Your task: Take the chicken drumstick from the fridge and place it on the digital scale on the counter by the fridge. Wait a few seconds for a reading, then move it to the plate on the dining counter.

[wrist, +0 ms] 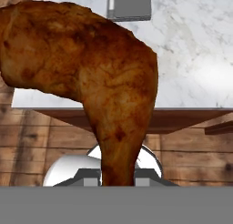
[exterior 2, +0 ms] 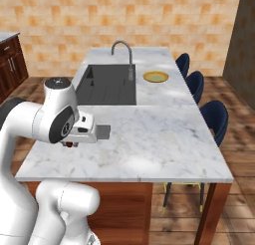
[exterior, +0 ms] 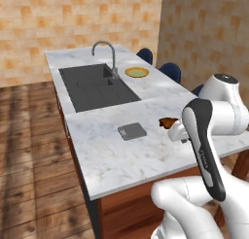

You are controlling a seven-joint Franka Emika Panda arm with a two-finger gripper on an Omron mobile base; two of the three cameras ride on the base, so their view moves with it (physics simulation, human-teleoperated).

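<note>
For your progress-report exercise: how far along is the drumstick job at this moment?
Done: the chicken drumstick is out of the fridge, clamped in the pincer. In hand: carrying it over the dining counter. Left: setting it on the plate beside the sink.

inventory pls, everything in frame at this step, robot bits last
chicken drumstick: 1, glossy orange-brown, held in the gripper above the near end of the counter
plate: 1, yellow-orange rim, on the counter beside the faucet
grey slab: 1, flat, dark grey, lying on the counter near the arm
dining counter: 1, white-grey marble on reddish wood
sink: 1, dark grey, set into the counter
faucet: 1, grey metal, at the sink's edge
stools: 3, dark blue, along the counter's far side
floor: wooden planks
walls: orange-tan tile
gripper: 1, white with dark fingers, shut on the chicken drumstick
</note>
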